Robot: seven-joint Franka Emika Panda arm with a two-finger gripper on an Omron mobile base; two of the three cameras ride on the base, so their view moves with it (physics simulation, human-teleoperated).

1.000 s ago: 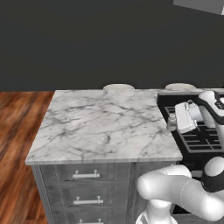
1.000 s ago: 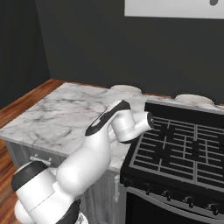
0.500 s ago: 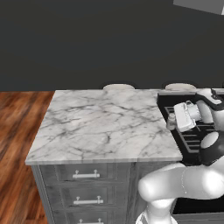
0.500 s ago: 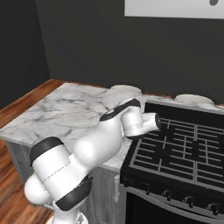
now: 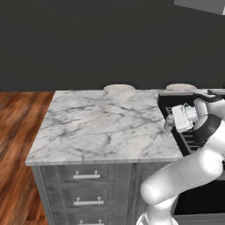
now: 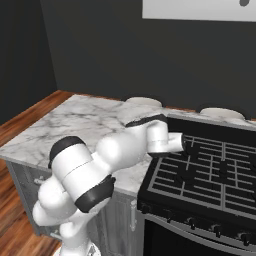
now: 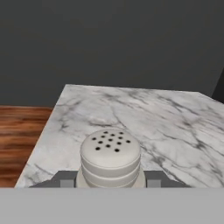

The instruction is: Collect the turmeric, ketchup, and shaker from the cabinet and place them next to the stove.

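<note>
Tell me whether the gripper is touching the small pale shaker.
Touching. In the hand view the gripper has a finger against each side of the pale round-topped shaker.

dark grey wall (image 5: 88, 39), wooden floor (image 5: 15, 132), marble counter (image 5: 101, 127) over drawers (image 5: 85, 176).

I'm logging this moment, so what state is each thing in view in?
Shaker: upright, held between the gripper's fingers above the marble counter.
Gripper: shut on the shaker, one finger on each side.
Stove: grates bare, nothing on them.
Drawers under the counter: closed.
</note>
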